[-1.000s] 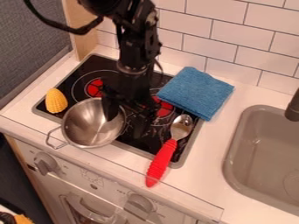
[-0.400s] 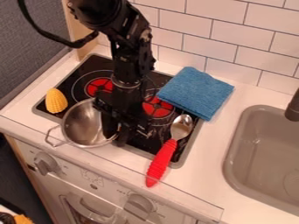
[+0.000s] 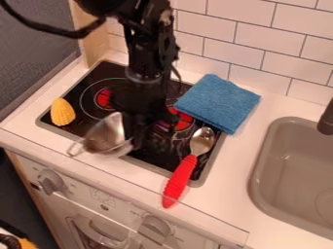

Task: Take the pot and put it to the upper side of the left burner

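Observation:
The black gripper (image 3: 138, 136) hangs over the front middle of the stove, shut on the right rim of the metal pot. Held this way, the pot (image 3: 105, 134) is tilted, with its wire handle pointing to the front left. Part of its right side is hidden behind the gripper. The left burner (image 3: 104, 98) glows red within a white ring, behind the pot and left of the arm.
A yellow corn cob (image 3: 62, 112) lies at the stove's left edge. A spoon with a red handle (image 3: 179, 181) crosses the right front edge, and a folded blue towel (image 3: 218, 102) covers the back right corner. The sink (image 3: 286, 170) is at the right.
The gripper first came down at the pot's right rim, then rose slightly with it. The pot has gone from level to tilted, and its handle has shifted right.

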`<state>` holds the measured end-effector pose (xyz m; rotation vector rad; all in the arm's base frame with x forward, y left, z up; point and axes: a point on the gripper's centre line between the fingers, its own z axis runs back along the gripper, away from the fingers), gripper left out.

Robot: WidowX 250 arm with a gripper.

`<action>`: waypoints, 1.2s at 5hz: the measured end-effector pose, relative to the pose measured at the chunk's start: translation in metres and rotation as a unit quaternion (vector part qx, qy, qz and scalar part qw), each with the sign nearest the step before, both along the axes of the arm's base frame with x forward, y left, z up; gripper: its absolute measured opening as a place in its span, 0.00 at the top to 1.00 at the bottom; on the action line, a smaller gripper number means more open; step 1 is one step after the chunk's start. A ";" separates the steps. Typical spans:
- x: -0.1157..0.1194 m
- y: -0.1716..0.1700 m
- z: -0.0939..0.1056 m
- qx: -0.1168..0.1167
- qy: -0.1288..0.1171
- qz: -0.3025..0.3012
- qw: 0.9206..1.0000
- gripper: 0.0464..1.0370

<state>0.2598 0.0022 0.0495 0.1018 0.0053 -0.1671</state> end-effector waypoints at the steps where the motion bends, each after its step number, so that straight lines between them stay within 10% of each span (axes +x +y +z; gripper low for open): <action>1: 0.034 -0.007 0.027 -0.023 -0.049 -0.003 0.999 0.98; 2: 0.073 0.011 0.049 -0.021 -0.082 0.013 0.996 0.98; 6: 0.123 0.079 0.000 -0.004 -0.032 0.082 0.996 0.98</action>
